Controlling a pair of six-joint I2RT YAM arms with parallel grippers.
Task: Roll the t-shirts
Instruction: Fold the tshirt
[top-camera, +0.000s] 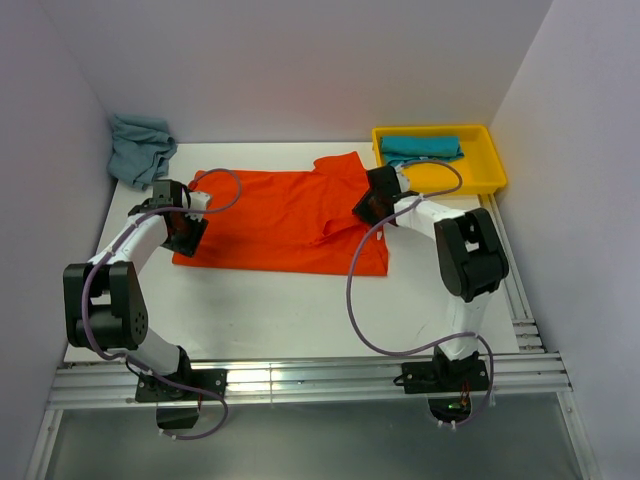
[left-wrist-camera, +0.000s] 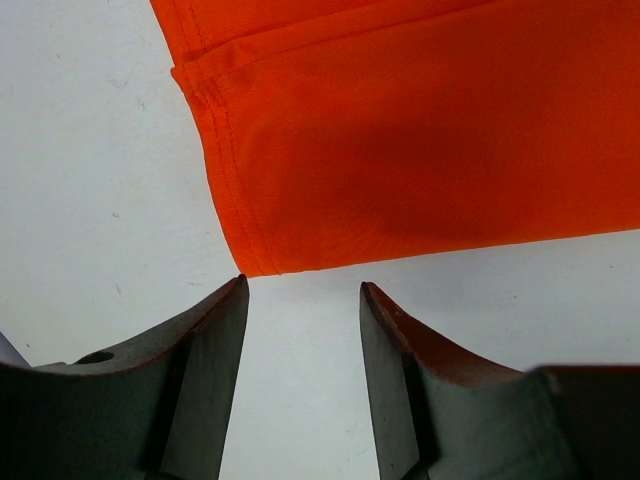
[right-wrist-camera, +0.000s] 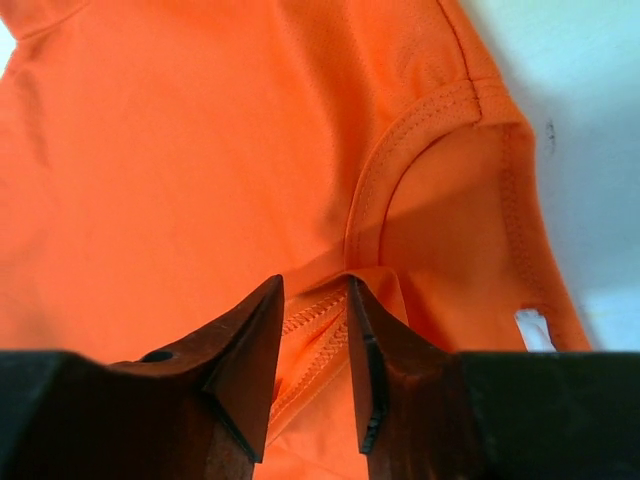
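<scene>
**Orange t-shirt flat on the worktop, a claw at each end**

At the far left corner, a grey-blue t-shirt lies crumpled in a heap against the wall. Just near of it, the left claw hangs over bare worktop with its jaws well apart and nothing between them. Its tips are right beside the hemmed corner at the left end of the orange t-shirt.

That shirt lies spread across the middle of the worktop, mostly smooth, with cloth doubled over itself at the right end.

The right claw is down on that right end. Its jaws stand a little apart, with a stitched seam running between the tips and a curved neckline seam just beyond them.

At the far right corner, a teal t-shirt lies folded in the far part of a yellow tray.
</scene>
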